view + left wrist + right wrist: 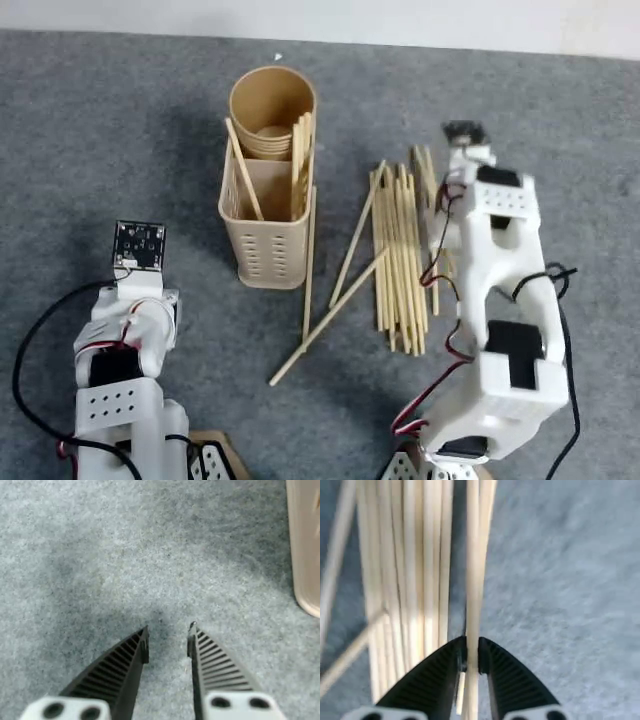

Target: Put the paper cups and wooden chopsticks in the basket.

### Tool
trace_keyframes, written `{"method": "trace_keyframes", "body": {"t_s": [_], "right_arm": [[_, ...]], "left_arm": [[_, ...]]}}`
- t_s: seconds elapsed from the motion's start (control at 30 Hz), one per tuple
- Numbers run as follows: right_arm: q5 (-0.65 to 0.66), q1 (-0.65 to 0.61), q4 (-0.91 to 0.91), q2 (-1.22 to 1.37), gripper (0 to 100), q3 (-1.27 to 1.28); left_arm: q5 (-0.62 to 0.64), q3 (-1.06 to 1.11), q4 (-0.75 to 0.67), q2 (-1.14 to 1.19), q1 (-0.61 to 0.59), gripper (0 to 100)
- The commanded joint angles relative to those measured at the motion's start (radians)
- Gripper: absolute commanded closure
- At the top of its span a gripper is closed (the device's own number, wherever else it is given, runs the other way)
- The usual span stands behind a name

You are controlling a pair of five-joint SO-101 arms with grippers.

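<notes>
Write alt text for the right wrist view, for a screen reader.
The right pincer grips one wooden chopstick between its tips. More chopsticks lie side by side next to it on the grey carpet.

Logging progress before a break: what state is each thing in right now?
basket: upright on the table, partly filled.
paper cups: stacked, upright in the basket's far compartment.
chopsticks in the basket: a few, standing on end.
loose chopsticks: lying on the table beside the basket.
left gripper: jaws open, empty, over bare table.
right gripper: jaws shut on one chopstick of the loose pile.
</notes>
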Motion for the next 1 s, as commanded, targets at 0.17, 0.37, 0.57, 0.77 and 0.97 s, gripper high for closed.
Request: {"method": "trace_keyframes", "body": {"t_s": [0.17, 0.37, 0.57, 0.77, 0.97], "right_arm": [[-0.133, -0.223, 0.027, -0.450, 98.6, -0.097], [-0.164, -0.426, -0.163, -0.659, 99.2, -0.090], [-0.242, -0.616, -0.384, -0.728, 99.2, -0.088], [-0.233, -0.737, -0.667, -0.739, 99.2, 0.139], [-0.226, -0.733, -1.086, -0.739, 99.2, 0.506]], "left_arm": [[0.006, -0.005, -0.017, -0.007, 0.010, 84], [0.006, -0.005, -0.017, -0.007, 0.010, 84], [0.006, -0.005, -0.017, -0.007, 0.010, 84], [0.006, -0.004, -0.017, -0.007, 0.010, 84], [0.006, -0.004, -0.017, -0.007, 0.005, 84]]}}
